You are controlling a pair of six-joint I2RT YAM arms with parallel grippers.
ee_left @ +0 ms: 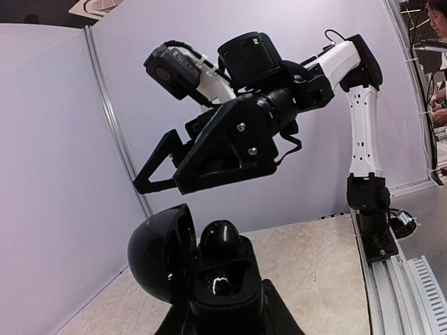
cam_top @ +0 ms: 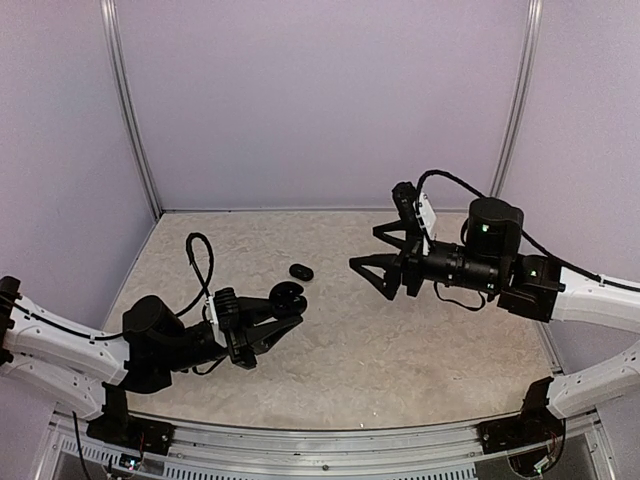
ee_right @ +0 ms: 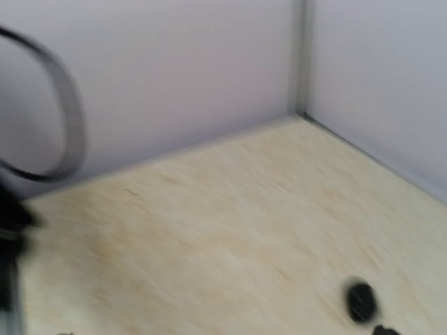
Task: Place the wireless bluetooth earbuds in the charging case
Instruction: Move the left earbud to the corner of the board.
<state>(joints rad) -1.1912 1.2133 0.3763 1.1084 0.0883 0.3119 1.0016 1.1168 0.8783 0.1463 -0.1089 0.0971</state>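
The left gripper (cam_top: 290,310) had its fingers clamped on the charging case (cam_top: 288,294), lid swung open, left of the worktop (cam_top: 400,350) centre. The right gripper (cam_top: 364,248) hung wide open and empty, nearer the right edge. One earbud (cam_top: 301,271) lay between them, just beyond the case.

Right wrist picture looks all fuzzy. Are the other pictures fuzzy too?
Right wrist view: smeared all over, so the small black blob on the pale table has soft edges. Left wrist view: sharp, with bright glints on the glossy black open case. Top external view: sharp, evenly lit.
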